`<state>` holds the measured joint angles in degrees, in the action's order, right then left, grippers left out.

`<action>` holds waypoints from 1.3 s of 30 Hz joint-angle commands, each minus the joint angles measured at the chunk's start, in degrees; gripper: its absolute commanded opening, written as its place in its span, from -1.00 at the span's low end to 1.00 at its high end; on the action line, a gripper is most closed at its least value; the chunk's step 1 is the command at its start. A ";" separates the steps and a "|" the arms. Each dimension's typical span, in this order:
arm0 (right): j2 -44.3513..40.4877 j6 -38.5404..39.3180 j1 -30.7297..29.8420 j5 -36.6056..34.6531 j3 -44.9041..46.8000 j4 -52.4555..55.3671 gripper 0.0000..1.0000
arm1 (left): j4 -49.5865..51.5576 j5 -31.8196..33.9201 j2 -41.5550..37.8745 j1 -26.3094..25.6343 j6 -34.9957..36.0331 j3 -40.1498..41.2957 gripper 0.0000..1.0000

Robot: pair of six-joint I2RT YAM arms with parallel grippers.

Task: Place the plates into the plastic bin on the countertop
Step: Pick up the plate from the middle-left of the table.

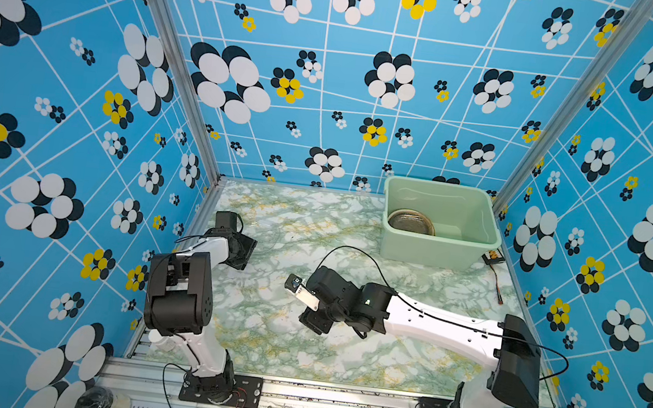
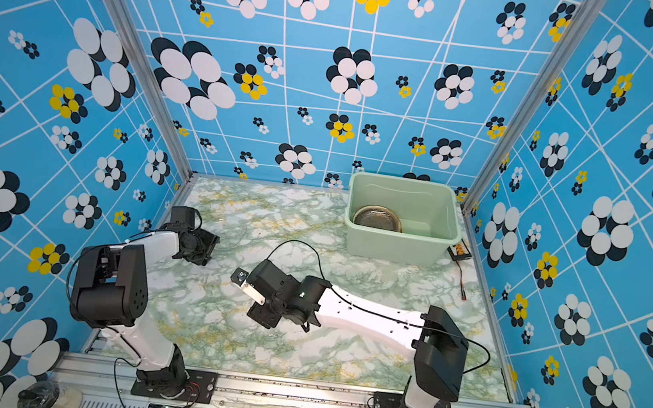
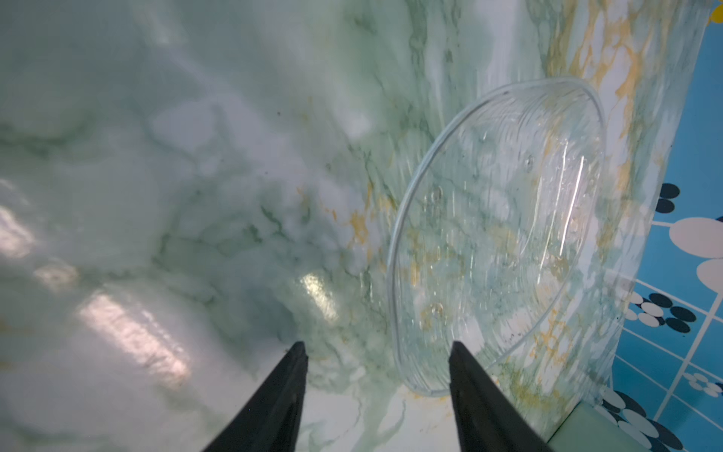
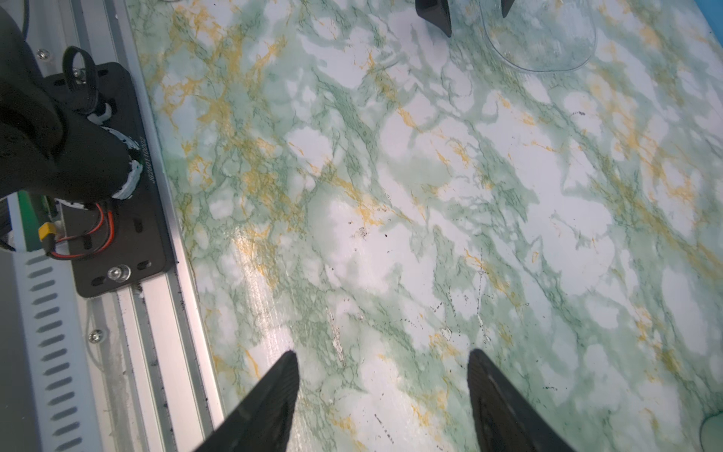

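Left wrist view: the left gripper [image 3: 377,354] stood with jaws apart, astride the rim of a clear ribbed round glass plate [image 3: 497,235] on the green-and-yellow-veined white countertop [image 3: 195,176]. The right gripper [image 4: 381,356] gaped, empty, over the countertop. A pale mint-green rectangular plastic bin [image 1: 432,250] sat in the far right corner, one round amber glass plate [image 1: 410,221] inside.
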<state>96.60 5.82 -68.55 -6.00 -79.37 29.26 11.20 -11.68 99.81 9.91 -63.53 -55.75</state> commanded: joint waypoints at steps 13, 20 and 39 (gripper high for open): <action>0.63 -3.45 -0.10 -5.65 -5.39 7.39 0.30 | 1.83 1.22 6.10 0.02 3.17 -6.09 -0.58; 0.41 -5.26 -0.10 -8.71 -7.62 10.92 0.23 | 4.65 2.86 5.52 -0.15 5.39 -5.04 -0.95; -13.55 -31.41 6.17 -14.70 -8.08 7.83 0.33 | 6.57 4.83 -10.00 -9.37 12.55 6.46 -1.00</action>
<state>83.94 -15.81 -65.36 -21.34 -85.80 35.16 15.59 -8.10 92.47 3.18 -55.24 -50.72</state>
